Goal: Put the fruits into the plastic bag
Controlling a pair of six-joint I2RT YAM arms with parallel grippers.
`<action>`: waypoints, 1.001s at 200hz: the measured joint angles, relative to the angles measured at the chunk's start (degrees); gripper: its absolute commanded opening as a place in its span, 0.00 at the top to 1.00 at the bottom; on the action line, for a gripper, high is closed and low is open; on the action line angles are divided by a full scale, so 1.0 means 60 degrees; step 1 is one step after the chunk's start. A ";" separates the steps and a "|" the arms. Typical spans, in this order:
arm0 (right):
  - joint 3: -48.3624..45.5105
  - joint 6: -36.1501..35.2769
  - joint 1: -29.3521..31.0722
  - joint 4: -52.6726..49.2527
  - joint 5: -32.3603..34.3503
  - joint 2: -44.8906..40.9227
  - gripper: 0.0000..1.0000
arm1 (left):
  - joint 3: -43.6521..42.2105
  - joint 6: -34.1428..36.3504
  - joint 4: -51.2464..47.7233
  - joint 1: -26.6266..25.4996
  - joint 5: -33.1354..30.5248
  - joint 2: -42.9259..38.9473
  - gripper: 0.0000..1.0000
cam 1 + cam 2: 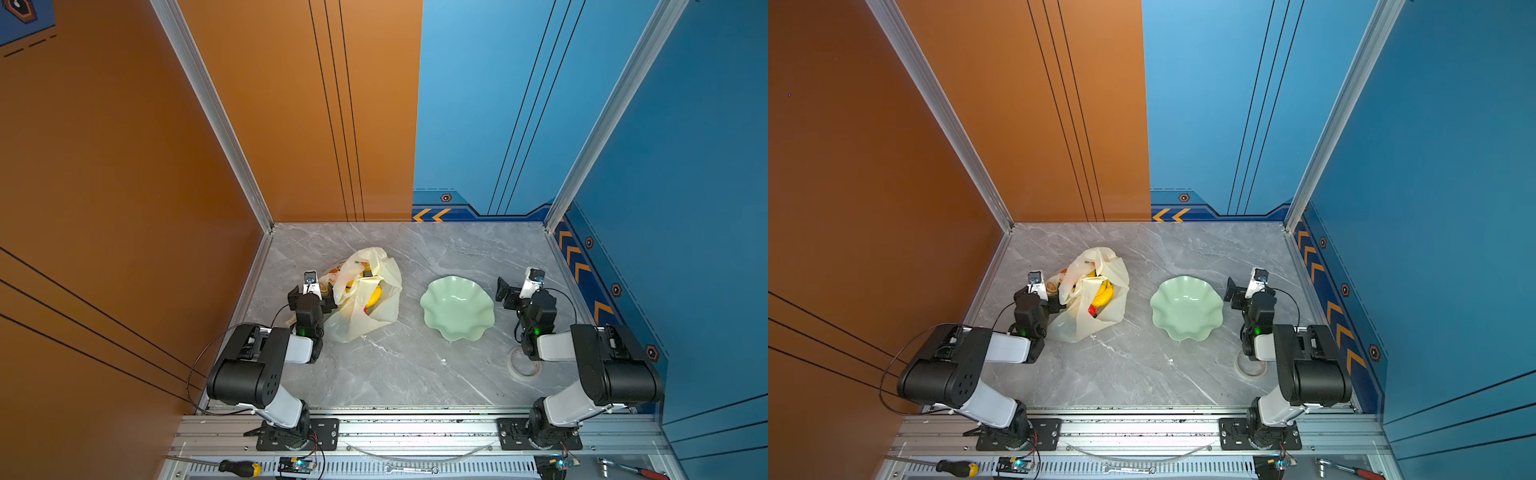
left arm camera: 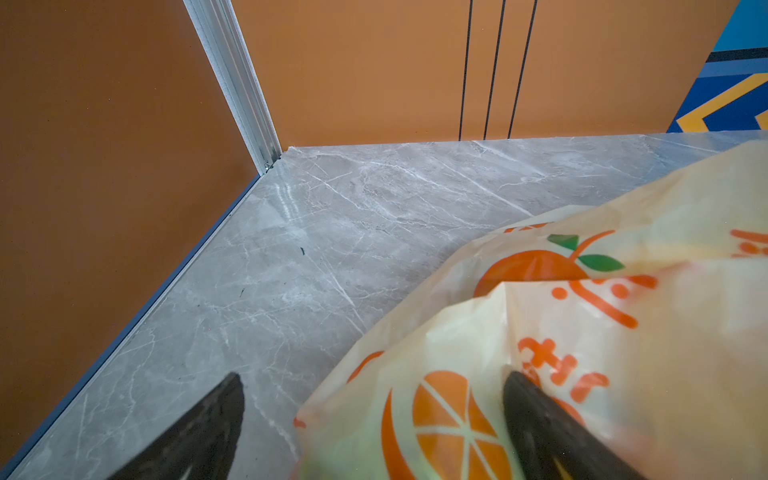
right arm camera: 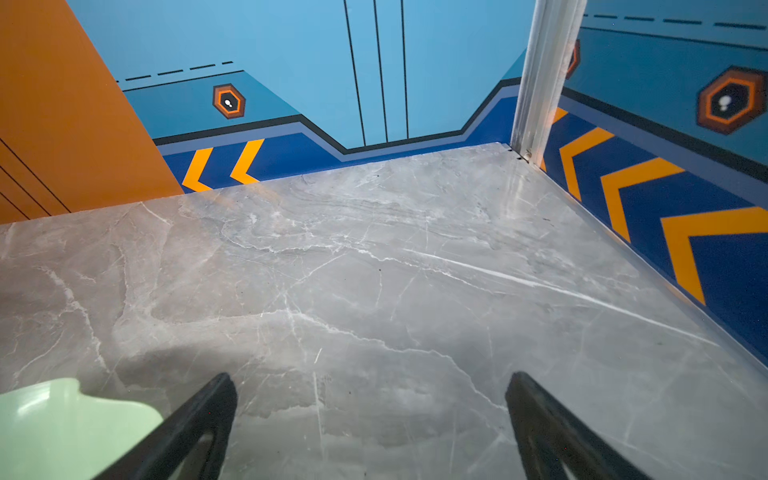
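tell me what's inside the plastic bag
Through the open mouth of the plastic bag, in both top views, a yellow banana and a bit of red fruit show. Crinkled plastic covers whatever else is inside, so no count is possible.

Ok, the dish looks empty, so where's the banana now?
In both top views, the banana sits inside the bag, left of the dish, right by the left end effector.

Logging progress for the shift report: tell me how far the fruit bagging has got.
Done: banana and a red fruit lie inside the plastic bag; the green dish is empty, and no loose fruit shows on the table. In hand: nothing; left gripper stands open at the bag's edge, right gripper open over bare table. Left: apparently only backing away.
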 measured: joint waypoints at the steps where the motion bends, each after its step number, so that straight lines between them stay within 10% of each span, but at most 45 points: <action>1: 0.0007 -0.0007 0.0007 -0.0018 0.0015 0.0000 0.00 | 0.0000 -0.0004 0.0004 0.0000 0.0000 0.0000 0.02; 200: 0.0036 -0.0455 0.0423 -0.1060 0.0852 -0.0004 0.00 | 0.0000 -0.0022 -0.0029 0.0000 0.0000 0.0000 0.02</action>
